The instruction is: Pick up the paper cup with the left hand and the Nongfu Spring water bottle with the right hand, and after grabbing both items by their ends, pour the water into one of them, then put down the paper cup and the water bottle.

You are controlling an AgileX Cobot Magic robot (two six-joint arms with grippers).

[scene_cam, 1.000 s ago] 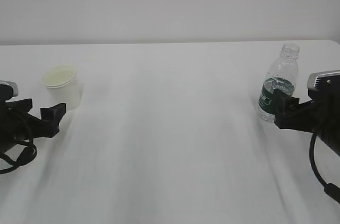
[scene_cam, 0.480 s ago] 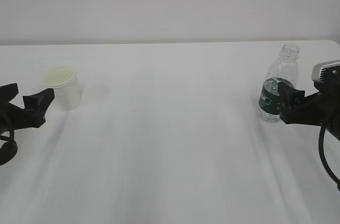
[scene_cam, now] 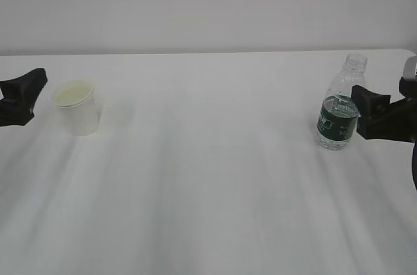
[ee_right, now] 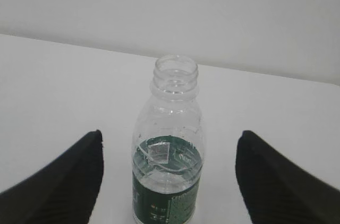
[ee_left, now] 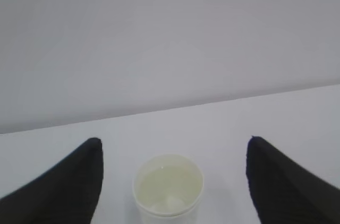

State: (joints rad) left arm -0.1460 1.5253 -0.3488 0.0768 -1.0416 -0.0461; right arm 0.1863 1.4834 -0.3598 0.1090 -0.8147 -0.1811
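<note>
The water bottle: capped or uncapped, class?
Uncapped: the water bottle shows a bare, open threaded neck in the right wrist view.

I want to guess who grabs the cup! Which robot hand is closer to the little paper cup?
Left. The left hand sits just beside the paper cup, jaws open, not touching. The right hand is far across the table, by the water bottle.

Soft, even light fills the room, washing the white table (scene_cam: 208, 177) almost into the pale wall. Shadows are faint grey streaks across it. The exterior view looks hazy and low in contrast; both wrist views are mildly soft, without glare.
</note>
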